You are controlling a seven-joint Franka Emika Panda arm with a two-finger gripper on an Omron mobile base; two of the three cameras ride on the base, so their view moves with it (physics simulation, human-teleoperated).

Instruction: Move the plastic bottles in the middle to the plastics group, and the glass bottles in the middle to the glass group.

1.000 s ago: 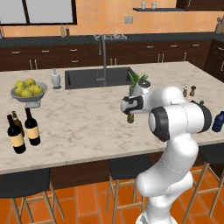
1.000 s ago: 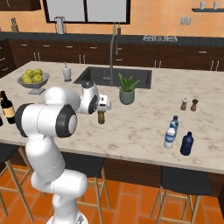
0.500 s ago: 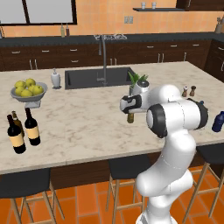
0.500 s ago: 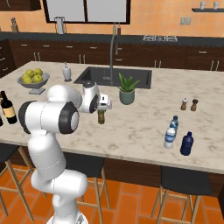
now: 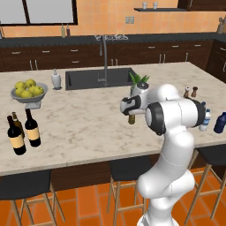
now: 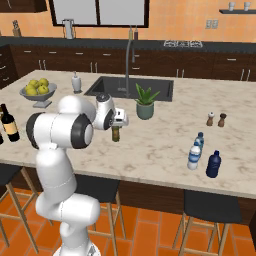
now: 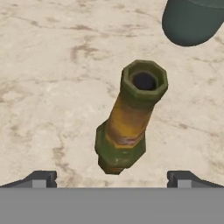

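While the two-finger gripper point(image 7: 112, 178) hangs with its jaws spread wide, the small slender olive-green bottle with a tan label point(image 7: 127, 117) stands upright on the marble counter point(image 7: 52, 65), directly beneath and between the fingertips.

Bare counter point(image 7: 48, 78) rings olive bottle point(image 7: 127, 118); plant pot point(image 7: 190, 22) near.

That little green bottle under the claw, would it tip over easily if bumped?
Probably. The green bottle stands upright, slender and tall for its small base, so a sideways nudge could topple it. Its faceted sides may keep it from rolling far. The open gripper hangs above it, fingers spread wide of it.
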